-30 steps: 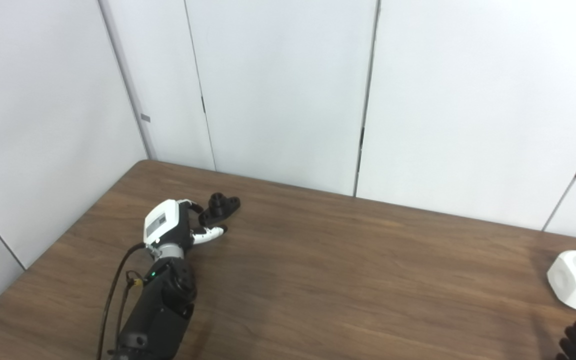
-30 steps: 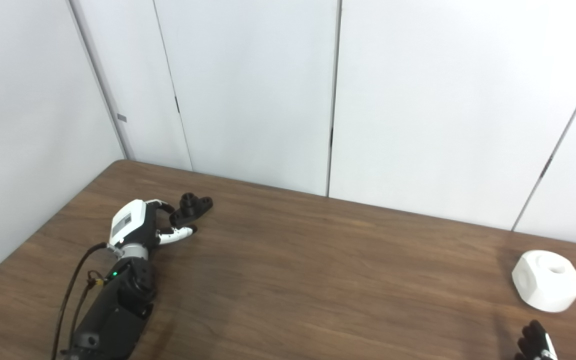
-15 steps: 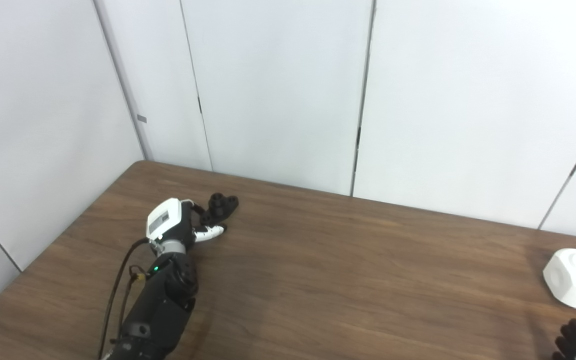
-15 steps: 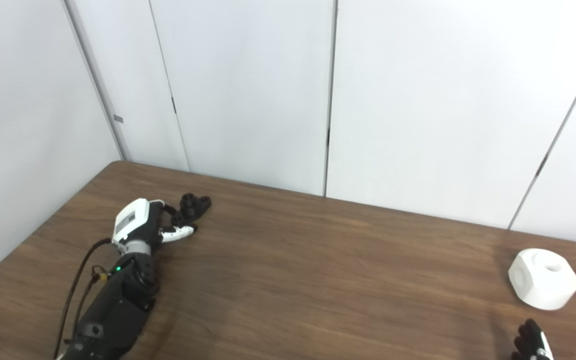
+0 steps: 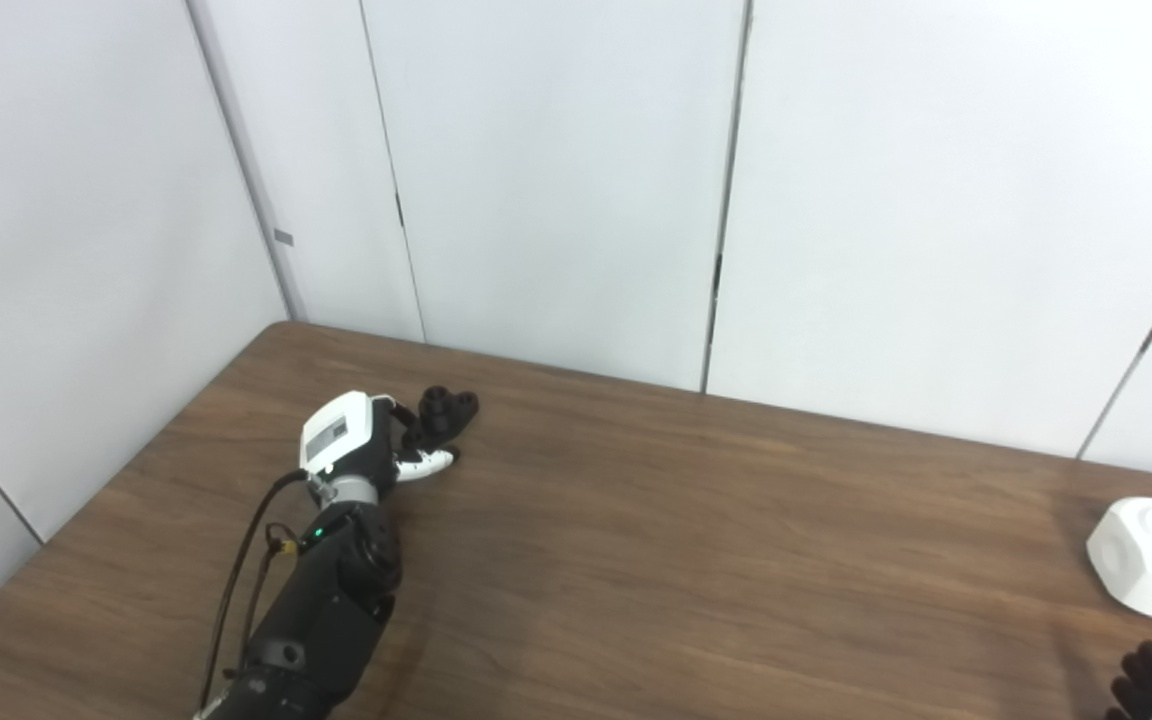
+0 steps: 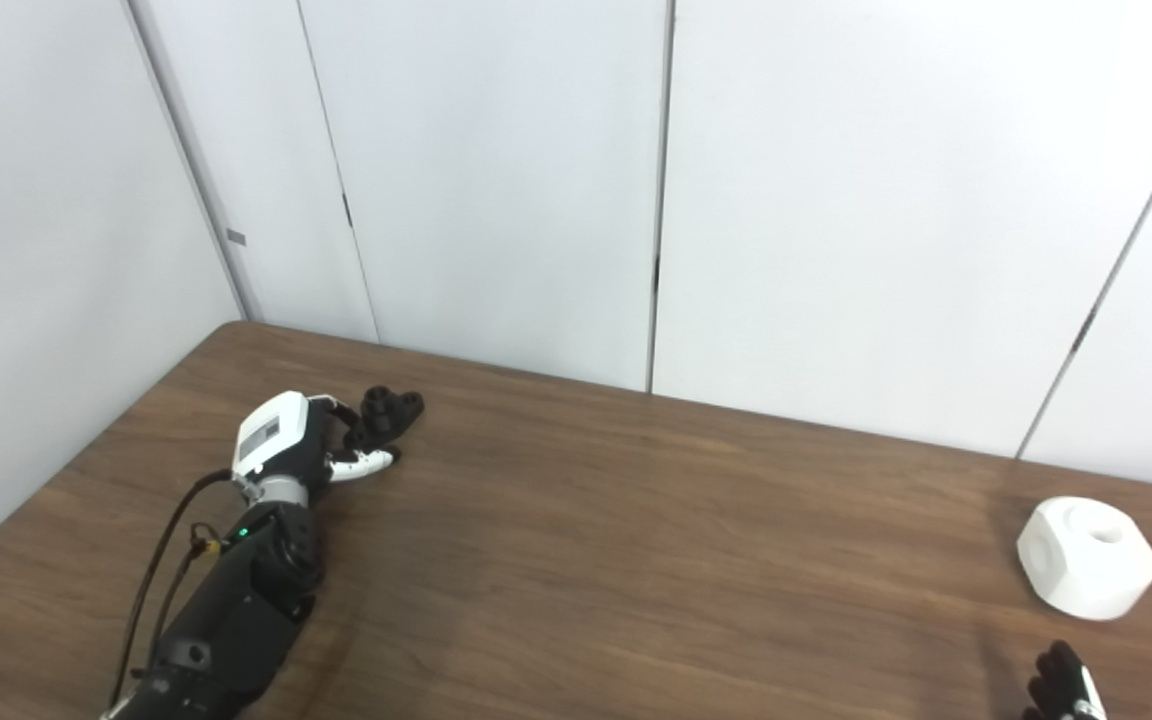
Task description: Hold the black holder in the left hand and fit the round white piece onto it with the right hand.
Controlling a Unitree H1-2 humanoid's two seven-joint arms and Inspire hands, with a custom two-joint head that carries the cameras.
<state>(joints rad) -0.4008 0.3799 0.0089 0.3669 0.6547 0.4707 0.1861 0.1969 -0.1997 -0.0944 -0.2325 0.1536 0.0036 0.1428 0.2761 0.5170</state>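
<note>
The left hand [image 5: 356, 450] lies at the far left of the table [image 5: 696, 560], its fingers curled around the near end of the black holder [image 5: 441, 415], thumb [image 5: 428, 462] extended beside it on the surface. Contact appears established, but whether the grasp is firm cannot be confirmed; the holder looks to be resting on the wood, or barely off it. The round white piece [image 6: 1086, 556] sits alone at the far right of the table, hole uppermost, well apart from the holder. The right hand [image 6: 1061, 690] is only partly in view at the bottom edge, just below the white piece and not touching it; whether its fingers are spread or closed cannot be determined. Assessment: the task is at its first stage. The holder is being secured; the white piece is untouched, and both the pick-up and the fitting remain outstanding. Clearances: the broad middle of the table between the two parts is unobstructed, offering ample room to bring them together. The holder lies near the back-left corner, close to the rear edge and wall panels [image 5: 556, 180]; the white piece lies near the right limit of view, so reach there warrants care.
</note>
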